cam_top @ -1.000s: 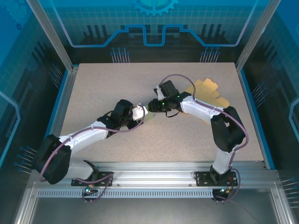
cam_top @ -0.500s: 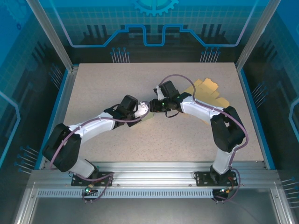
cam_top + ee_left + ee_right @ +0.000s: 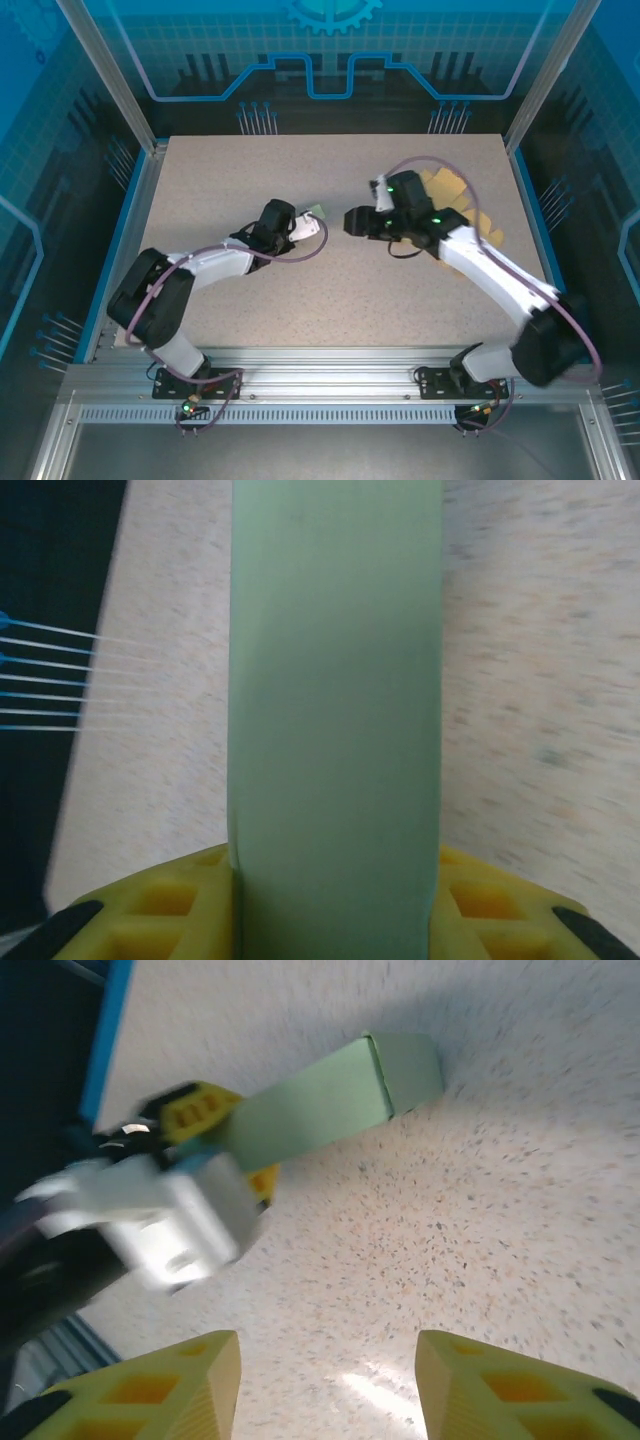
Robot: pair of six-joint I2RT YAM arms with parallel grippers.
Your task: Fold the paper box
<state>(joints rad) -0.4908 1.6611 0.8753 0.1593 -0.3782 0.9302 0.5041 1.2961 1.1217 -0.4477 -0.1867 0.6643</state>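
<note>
Top external: right end effector (image 3: 351, 221) pulled back from paper box (image 3: 316, 211)

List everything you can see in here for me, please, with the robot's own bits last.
paper box: one, pale green, mid-table, gripped at one end.
flat card blanks: several, exact count unclear, tan, far right of the table, partly under the right arm.
table: one, speckled beige.
enclosure panels: blue, around the table.
left arm: one, white and black, reaching to the centre.
right arm: one, white and black, reaching to the centre.
left end effector: one, yellow fingers, shut on the paper box.
right end effector: one, yellow fingers, open, empty.
</note>
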